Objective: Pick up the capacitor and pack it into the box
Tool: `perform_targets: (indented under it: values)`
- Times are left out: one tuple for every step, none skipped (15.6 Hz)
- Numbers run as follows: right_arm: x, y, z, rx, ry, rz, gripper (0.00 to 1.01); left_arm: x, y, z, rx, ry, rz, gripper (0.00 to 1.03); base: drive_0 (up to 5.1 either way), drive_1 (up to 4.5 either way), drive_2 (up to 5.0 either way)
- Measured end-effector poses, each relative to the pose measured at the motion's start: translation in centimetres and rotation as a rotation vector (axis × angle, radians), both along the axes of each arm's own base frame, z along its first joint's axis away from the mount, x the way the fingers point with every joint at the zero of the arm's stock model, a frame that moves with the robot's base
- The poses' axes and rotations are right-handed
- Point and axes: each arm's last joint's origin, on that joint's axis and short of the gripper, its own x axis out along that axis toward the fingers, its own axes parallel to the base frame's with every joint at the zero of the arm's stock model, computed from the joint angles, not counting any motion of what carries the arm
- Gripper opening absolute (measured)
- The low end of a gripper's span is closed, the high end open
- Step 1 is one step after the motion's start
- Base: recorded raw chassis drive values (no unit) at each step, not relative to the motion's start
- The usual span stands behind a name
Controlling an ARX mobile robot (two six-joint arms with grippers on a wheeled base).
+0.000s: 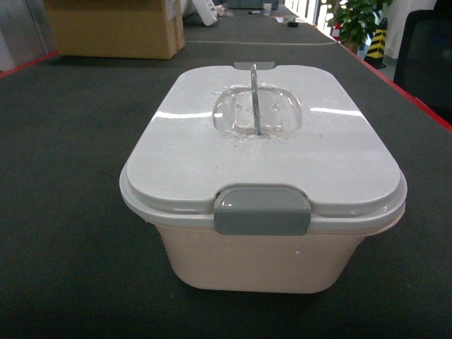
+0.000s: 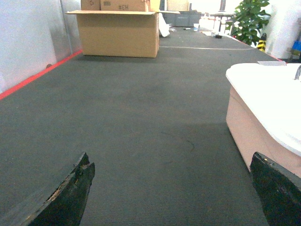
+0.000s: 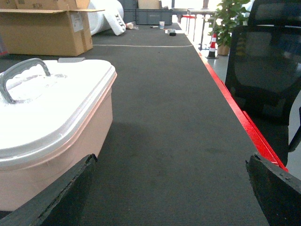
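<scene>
The box, a pale pink tub with a white lid, stands in the middle of the head view; its grey latch is down and its clear handle stands up from the lid. The left wrist view shows the box at the right, beside my open left gripper. At the left of the right wrist view the box sits next to my open right gripper. Both grippers hold nothing and hang low over the dark mat. Neither gripper shows in the head view. The capacitor is out of view.
A brown cardboard box stands at the far left on the dark mat. A red edge strip runs along the mat's right side, with a black chair beyond it. A potted plant stands far right.
</scene>
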Motion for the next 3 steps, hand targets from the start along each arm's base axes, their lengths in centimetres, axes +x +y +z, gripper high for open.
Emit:
perform_targets:
  values:
    - [0.0,0.0,0.0,0.0,0.0,0.0,0.98,0.0,0.0,0.01,0.0,0.0,0.0,0.98,0.0,0.0,0.0]
    - [0.0,0.0,0.0,0.0,0.0,0.0,0.98,0.0,0.0,0.0,0.0,0.0,0.0,0.98,0.0,0.0,0.0]
    - [0.0,0.0,0.0,0.0,0.0,0.0,0.98,0.0,0.0,0.0,0.0,0.0,0.0,0.98,0.0,0.0,0.0]
